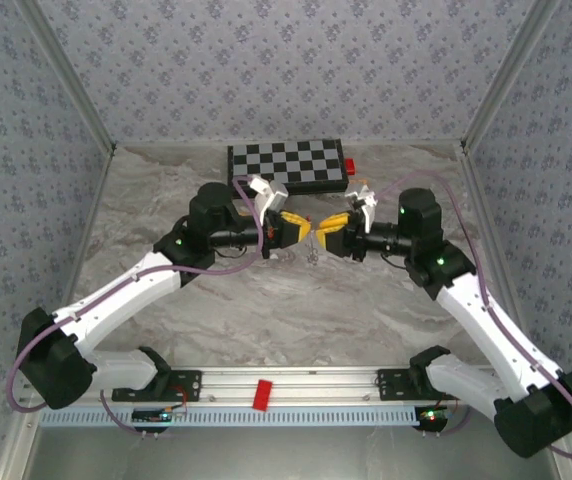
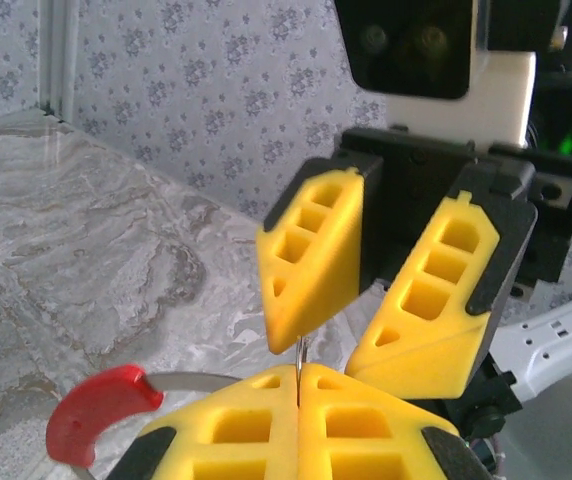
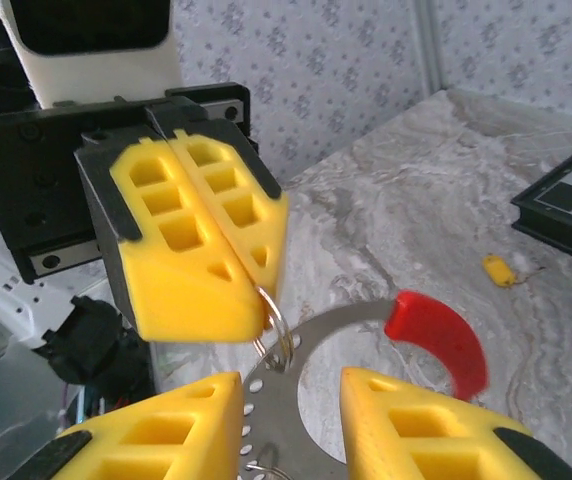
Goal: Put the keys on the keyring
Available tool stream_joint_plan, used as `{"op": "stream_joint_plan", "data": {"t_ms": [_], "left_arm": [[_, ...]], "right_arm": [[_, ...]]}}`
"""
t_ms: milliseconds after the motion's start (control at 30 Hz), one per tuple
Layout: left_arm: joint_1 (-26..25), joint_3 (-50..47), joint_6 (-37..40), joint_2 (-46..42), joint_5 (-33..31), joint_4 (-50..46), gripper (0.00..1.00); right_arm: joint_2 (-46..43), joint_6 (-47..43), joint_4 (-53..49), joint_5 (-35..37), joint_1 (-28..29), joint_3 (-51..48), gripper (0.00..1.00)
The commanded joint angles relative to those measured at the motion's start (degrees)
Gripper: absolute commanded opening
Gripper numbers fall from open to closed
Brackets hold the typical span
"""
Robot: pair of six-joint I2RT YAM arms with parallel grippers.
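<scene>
The keyring is a flat grey loop (image 3: 286,420) with a row of holes and a red section (image 3: 436,335); the red section (image 2: 101,410) also shows in the left wrist view. A small wire ring (image 3: 278,322) passes through one of its holes. My left gripper (image 3: 261,295) is shut on that wire ring (image 2: 299,362). My right gripper (image 3: 291,385) is open, with the grey band lying beyond its fingertips. Both grippers (image 1: 301,230) (image 1: 328,232) meet tip to tip over mid-table. One small yellow key (image 3: 498,270) lies on the table, apart from both grippers.
A chessboard (image 1: 286,163) lies at the back of the marble table, with a small red object (image 1: 350,166) at its right end. Patterned walls close the back and sides. A red tag (image 1: 263,394) sits on the front rail between the arm bases.
</scene>
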Motion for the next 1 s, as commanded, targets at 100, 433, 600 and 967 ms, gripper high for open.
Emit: {"op": "stream_joint_plan", "data": {"t_ms": [100, 433, 600, 967], "left_arm": [[-1.9, -0.3, -3.2, -2.8, -6.3, 3.1, 0.00], [-2.9, -0.9, -6.8, -2.5, -8.7, 4.8, 0.00], [-2.9, -1.4, -7.1, -2.5, -8.0, 5.7, 0.00], [-2.9, -1.0, -6.8, -2.1, -6.6, 5.0, 0.00]], "right_arm": [[-6.4, 11.4, 14.9, 7.9, -1.0, -8.3, 0.30], [-8.8, 16.5, 20.3, 13.3, -0.3, -10.8, 0.27], [-7.3, 14.5, 21.4, 13.8, 1.9, -10.2, 0.26], [-3.8, 10.5, 21.5, 15.8, 6.0, -7.4, 0.21]]}}
